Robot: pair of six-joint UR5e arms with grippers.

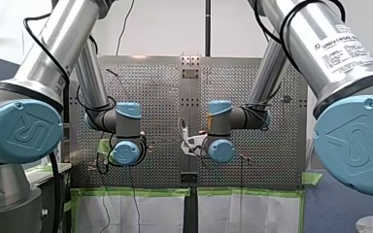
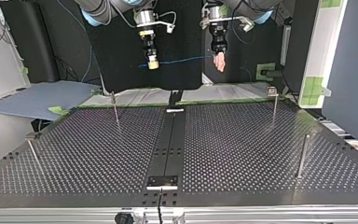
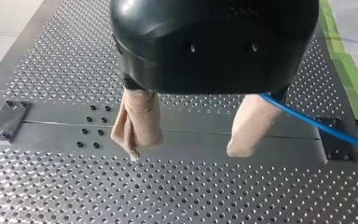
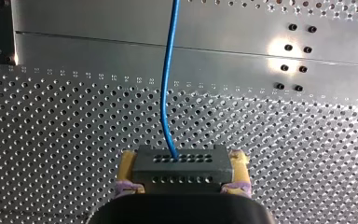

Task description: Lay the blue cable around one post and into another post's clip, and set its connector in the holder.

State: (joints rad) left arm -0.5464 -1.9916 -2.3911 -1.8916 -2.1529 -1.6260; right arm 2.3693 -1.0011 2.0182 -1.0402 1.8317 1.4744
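In the right wrist view my right gripper (image 4: pixel 182 157) is shut on a dark connector block (image 4: pixel 181 171) between its yellow pads. The thin blue cable (image 4: pixel 166 93) leaves the block and runs ahead over the table. The top view has my right gripper (image 2: pixel 153 64) high at its left. From there the blue cable (image 2: pixel 182 59) stretches across to my left gripper (image 2: pixel 219 63). In the left wrist view my left gripper (image 3: pixel 182 151) stands open, its beige pads (image 3: pixel 137 123) apart. There the cable (image 3: pixel 321 126) comes out from behind one finger and trails off sideways.
Thin upright posts stand on the perforated table (image 2: pixel 242 154): one far left (image 2: pixel 115 106), one far right (image 2: pixel 274 103), one near right (image 2: pixel 303 156), one near left (image 2: pixel 33 154). A smooth metal strip (image 2: pixel 168 149) runs down the middle with small plates at both ends.
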